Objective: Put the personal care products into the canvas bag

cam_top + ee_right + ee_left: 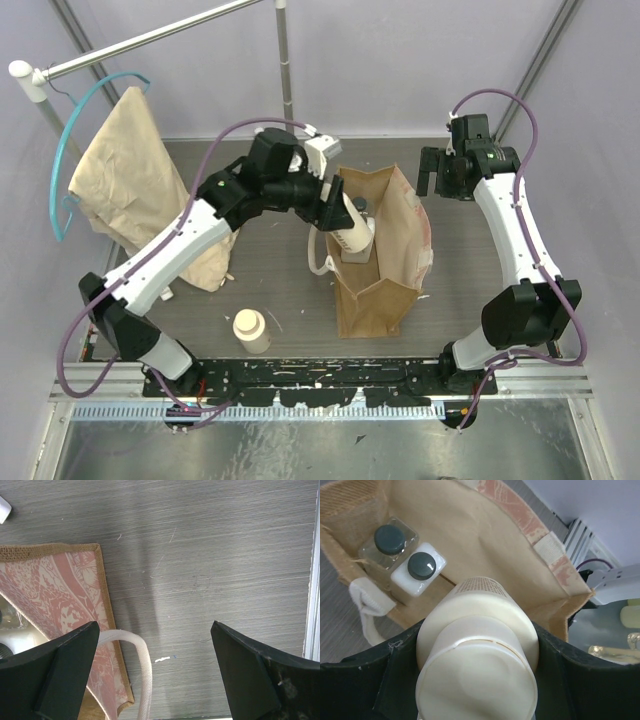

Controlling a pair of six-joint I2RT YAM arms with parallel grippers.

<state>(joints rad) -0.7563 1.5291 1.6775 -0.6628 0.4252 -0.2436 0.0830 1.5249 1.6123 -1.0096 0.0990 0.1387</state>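
While your left claw (477, 675) pinches a cream bottle (477, 625) above the bag (470, 535), only overhead shows a second bottle (251, 330) outside; right claw (155, 635) spread.

Left end effector (480, 680) clamps cream bottle (477, 630) over canvas bag (485, 535) mouth; two dark-capped bottles (418, 568) upright inside, ahead-left, touching.

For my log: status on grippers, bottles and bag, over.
Left gripper shut on cream cylindrical bottle over tan canvas bag. Right gripper open. Two dark-capped rectangular bottles inside; second cream bottle on table. Nothing blocking.
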